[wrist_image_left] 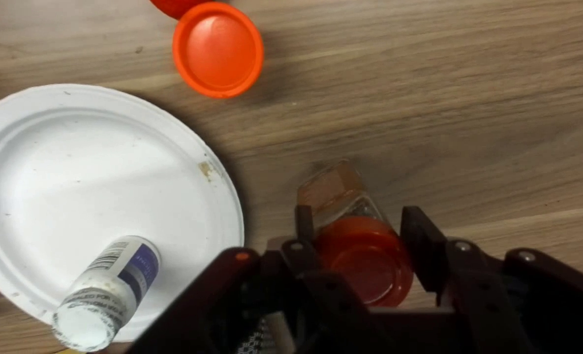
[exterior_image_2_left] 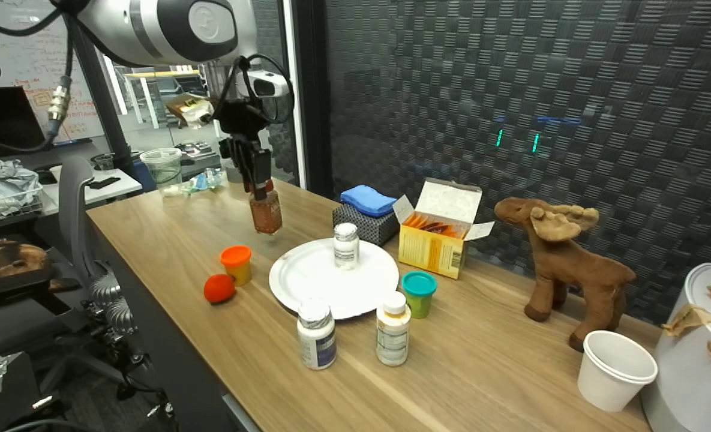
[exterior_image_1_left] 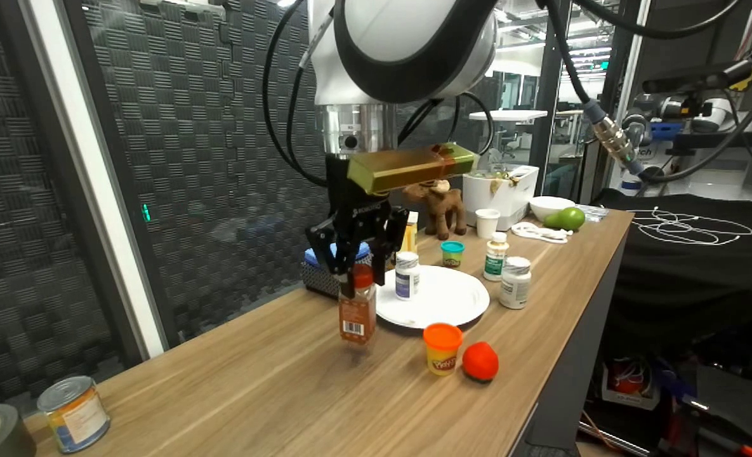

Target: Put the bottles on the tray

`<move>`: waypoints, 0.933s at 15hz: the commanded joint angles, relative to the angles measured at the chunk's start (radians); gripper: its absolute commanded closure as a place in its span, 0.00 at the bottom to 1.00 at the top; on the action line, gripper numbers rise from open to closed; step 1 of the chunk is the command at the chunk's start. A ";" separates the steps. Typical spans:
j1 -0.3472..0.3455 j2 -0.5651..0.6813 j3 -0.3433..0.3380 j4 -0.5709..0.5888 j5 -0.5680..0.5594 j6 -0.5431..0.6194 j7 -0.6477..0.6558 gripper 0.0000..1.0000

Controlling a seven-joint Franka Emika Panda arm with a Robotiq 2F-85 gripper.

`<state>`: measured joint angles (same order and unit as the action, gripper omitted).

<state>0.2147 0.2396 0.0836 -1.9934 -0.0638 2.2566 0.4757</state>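
The reddish-brown bottle (exterior_image_1_left: 356,317) with a red cap is upright or nearly so beside the round white plate, the tray (exterior_image_1_left: 455,292). My gripper (wrist_image_left: 359,236) comes down over it, its fingers closed on opposite sides of the red cap. The bottle's base hangs clear of the table. On the tray, close to its rim, stands a white bottle with a purple label (wrist_image_left: 141,265). Off the tray are two more white bottles: a green-labelled bottle (exterior_image_1_left: 495,260) and a wider bottle (exterior_image_2_left: 317,342), both upright on the table.
An orange-lidded tub (exterior_image_1_left: 443,349) touches or nearly touches a red ball (exterior_image_1_left: 480,362) in front of the tray. A teal-lidded tub (exterior_image_2_left: 419,294), an open yellow box (exterior_image_2_left: 433,249) and a dark box with blue cloth (exterior_image_2_left: 366,219) stand along the tray's wall side. A metal tin (exterior_image_1_left: 74,412) stands far off.
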 commanded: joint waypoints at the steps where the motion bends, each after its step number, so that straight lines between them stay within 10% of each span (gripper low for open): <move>1: -0.014 -0.078 -0.030 -0.048 -0.026 -0.020 0.068 0.77; 14: -0.083 -0.033 -0.103 -0.063 -0.042 -0.020 0.218 0.77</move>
<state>0.1354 0.2071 -0.0148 -2.0625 -0.0809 2.2336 0.6424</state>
